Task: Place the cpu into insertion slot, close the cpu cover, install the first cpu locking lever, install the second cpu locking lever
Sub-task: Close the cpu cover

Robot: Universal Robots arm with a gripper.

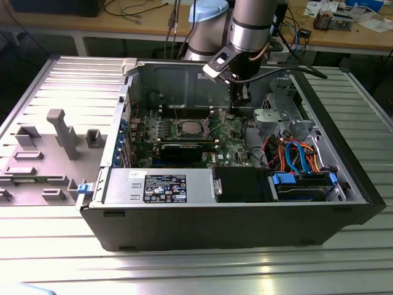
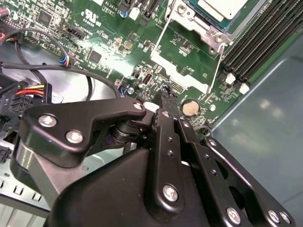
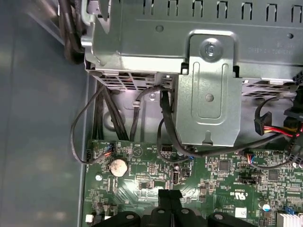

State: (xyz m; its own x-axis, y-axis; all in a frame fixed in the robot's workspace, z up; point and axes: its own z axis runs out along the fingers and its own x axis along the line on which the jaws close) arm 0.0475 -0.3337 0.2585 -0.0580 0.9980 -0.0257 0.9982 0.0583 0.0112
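Note:
The cpu (image 1: 191, 128) lies flat in the insertion slot (image 1: 182, 130) on the green board inside the open computer case; its dull silver top (image 2: 221, 6) also shows in the second wrist view. The cpu cover (image 2: 191, 22), a silver frame, stands open on the gripper's side of the chip. My gripper (image 1: 232, 112) hangs low over the board to the exterior view's right of the socket, apart from it. In both wrist views its black fingertips (image 2: 164, 94) (image 3: 170, 193) meet, shut with nothing between them, just above the board near a coin battery (image 3: 117, 165). The levers' state is unclear.
A black graphics card (image 1: 184, 149) lies in front of the socket, memory slots (image 2: 255, 42) behind it. A metal drive cage (image 3: 208, 90) with loose cables (image 1: 295, 153) stands close to the gripper. A power supply (image 1: 159, 187) fills the case front; a grey fixture (image 1: 55, 141) lies outside.

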